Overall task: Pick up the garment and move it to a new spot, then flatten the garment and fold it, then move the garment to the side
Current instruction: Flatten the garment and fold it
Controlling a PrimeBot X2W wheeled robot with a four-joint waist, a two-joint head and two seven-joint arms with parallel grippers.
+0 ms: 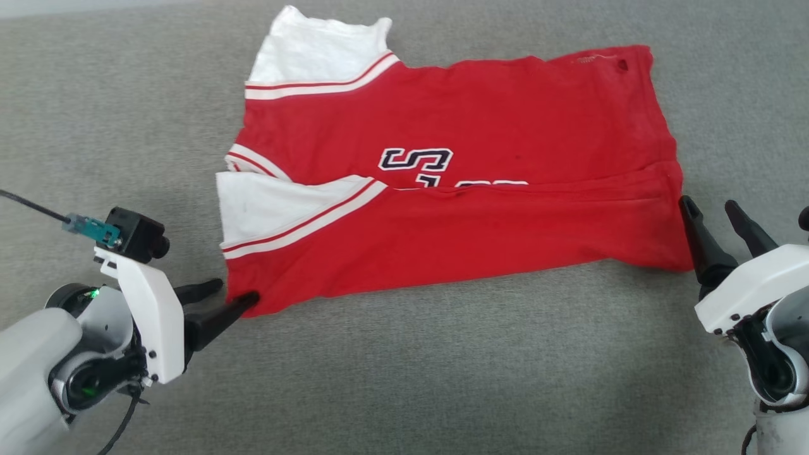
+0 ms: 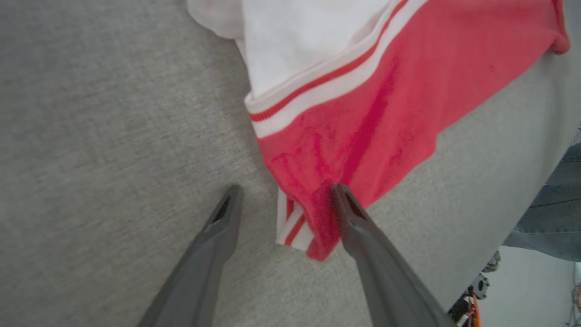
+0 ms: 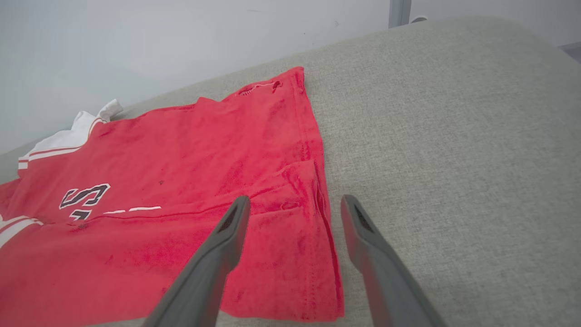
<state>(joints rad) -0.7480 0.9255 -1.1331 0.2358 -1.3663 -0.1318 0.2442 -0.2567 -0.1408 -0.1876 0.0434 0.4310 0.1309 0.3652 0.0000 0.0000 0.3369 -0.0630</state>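
**Red shirt flat on grey surface, both grippers open at its ends**

The garment [image 1: 455, 246] lies flat in the middle of the grey fabric surface [image 1: 404, 379], long axis left to right in the head view. White sleeves [image 1: 316, 47] are at the robot's left end and the red hem at the right end. The near long half is folded up over the far half. The fold edge crosses the dark-and-white lettering [image 1: 417, 159] and hides its lower part. One sleeve points away from the robot. The second sits on the near folded layer, striped trim showing.

The left gripper [image 1: 235, 290] is at the garment's near-left corner, fingers [image 1: 221, 313] apart and low over the surface. One fingertip touches the red corner; the other is on bare grey just beside it. In the left wrist view the left gripper [image 2: 286, 188] has the striped corner edge between the two tips, not pinched.

The right gripper [image 1: 708, 203] is at the hem end, fingers [image 1: 700, 240] spread, holding nothing. In the right wrist view, the right gripper [image 3: 295, 199] has one finger over red cloth, the other over bare grey, and the hem edge runs between them. The fingers do not touch it.

A pale wall [image 3: 181, 45] is behind the surface. Blue denim [image 2: 551, 204] shows at the left wrist view's right edge.
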